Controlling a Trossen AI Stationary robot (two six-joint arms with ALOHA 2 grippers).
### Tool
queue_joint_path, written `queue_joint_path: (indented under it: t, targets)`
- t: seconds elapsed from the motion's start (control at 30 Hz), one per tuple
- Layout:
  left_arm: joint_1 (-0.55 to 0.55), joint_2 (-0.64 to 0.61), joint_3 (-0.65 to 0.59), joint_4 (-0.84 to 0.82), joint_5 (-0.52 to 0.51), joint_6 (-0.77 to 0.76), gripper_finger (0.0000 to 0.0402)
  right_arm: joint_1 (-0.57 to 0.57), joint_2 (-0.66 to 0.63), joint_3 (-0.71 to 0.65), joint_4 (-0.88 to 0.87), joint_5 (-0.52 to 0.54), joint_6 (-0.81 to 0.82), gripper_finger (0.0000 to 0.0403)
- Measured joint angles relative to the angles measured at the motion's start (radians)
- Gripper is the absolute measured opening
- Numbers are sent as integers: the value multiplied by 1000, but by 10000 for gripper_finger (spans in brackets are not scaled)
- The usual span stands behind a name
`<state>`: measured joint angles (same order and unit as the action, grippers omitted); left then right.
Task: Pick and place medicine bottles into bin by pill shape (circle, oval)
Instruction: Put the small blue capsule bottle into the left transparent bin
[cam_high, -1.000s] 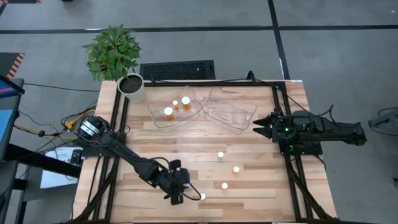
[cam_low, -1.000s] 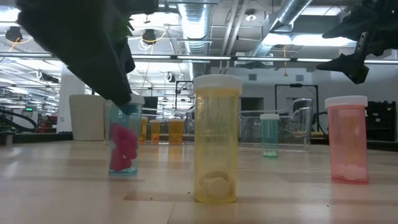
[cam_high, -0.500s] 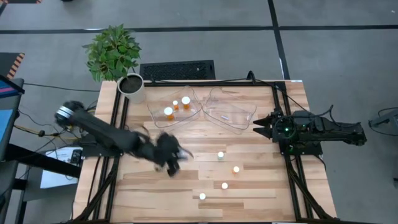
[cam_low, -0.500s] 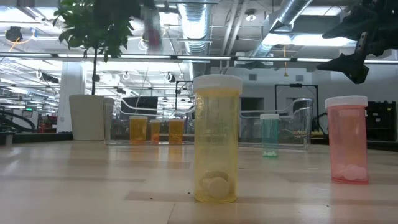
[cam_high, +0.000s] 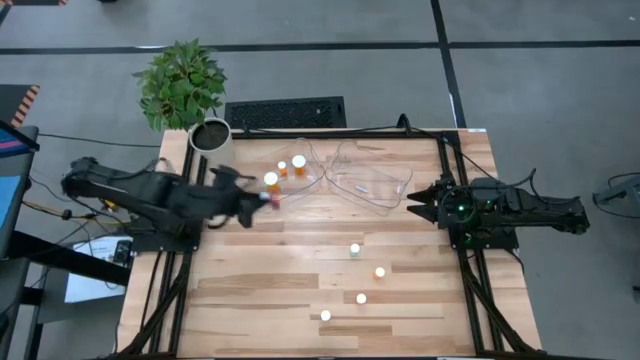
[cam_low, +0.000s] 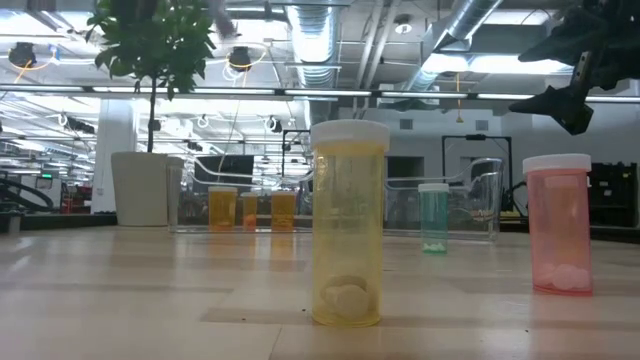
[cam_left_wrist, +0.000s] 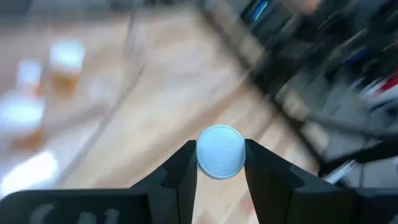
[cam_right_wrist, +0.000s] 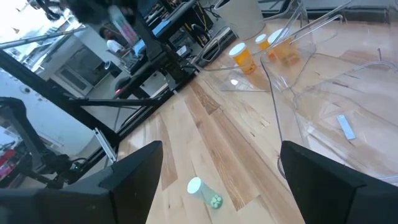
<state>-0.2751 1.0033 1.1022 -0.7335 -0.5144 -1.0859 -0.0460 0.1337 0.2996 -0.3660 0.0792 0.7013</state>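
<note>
My left gripper (cam_high: 262, 198) hangs above the table beside the left clear bin (cam_high: 252, 190), shut on a medicine bottle (cam_high: 271, 199) with pink pills; in the left wrist view its pale round cap (cam_left_wrist: 220, 152) fills the gap between the fingers. Three orange bottles (cam_high: 283, 170) stand inside that bin. Several more bottles stand on the table toward the near edge, among them a yellow one (cam_low: 348, 225), a pink one (cam_low: 560, 225) and a teal one (cam_low: 433, 217). My right gripper (cam_high: 412, 203) waits open at the table's right side. My left gripper pinches the bottle at its cap end (cam_left_wrist: 202, 155) between its two fingers, one finger (cam_left_wrist: 181, 171) on each side of the round cap. The cap faces back toward the wrist and hides the body. The bottle is lifted clear of the table.
A second clear bin (cam_high: 372, 180) stands right of the first, near my right gripper. A white pot (cam_high: 212, 140) with a green plant stands at the far left corner. Bare wood lies between the bins and the standing bottles.
My left gripper has risen from the table's near edge with the pink-pill bottle, swung toward the far left up to the left bin, and rolled on the way. The bottle, which stood on the table, is now lifted clear.
</note>
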Motion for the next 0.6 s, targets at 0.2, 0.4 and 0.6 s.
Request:
queue_joint_path:
  t: [0.2, 0.4, 0.6]
  targets:
    - [9, 65, 2, 497, -92, 349, 115, 0, 0, 0, 0, 0, -2, 333]
    - [85, 87, 3, 513, -76, 394, 117, 0, 0, 0, 0, 0, -2, 333]
    - [196, 162, 1, 18, -111, 127, 118, 0, 0, 0, 0, 0, -2, 333]
